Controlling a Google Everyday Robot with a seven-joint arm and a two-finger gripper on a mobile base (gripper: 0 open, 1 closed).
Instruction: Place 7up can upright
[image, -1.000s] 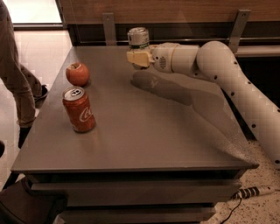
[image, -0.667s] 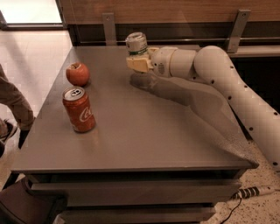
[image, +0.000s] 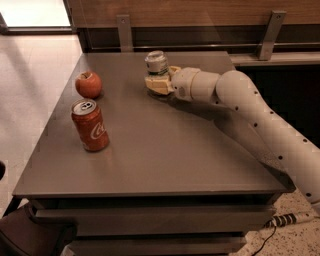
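Note:
The 7up can (image: 156, 62) is a pale silver can with a silver top, standing upright at the far middle of the grey table (image: 165, 160). My gripper (image: 159, 83) reaches in from the right on a white arm and is shut around the can's lower half. Its cream fingers (image: 157, 86) hide the can's base, so I cannot tell whether the can touches the table.
A red Coca-Cola can (image: 90, 125) stands upright at the left front. A red apple (image: 88, 84) sits behind it near the left edge. A wooden wall with metal brackets (image: 270, 34) runs behind the table. The table's left edge drops to the floor.
The gripper with the can has come lower, close to the table top. The person standing at the left is gone from view.

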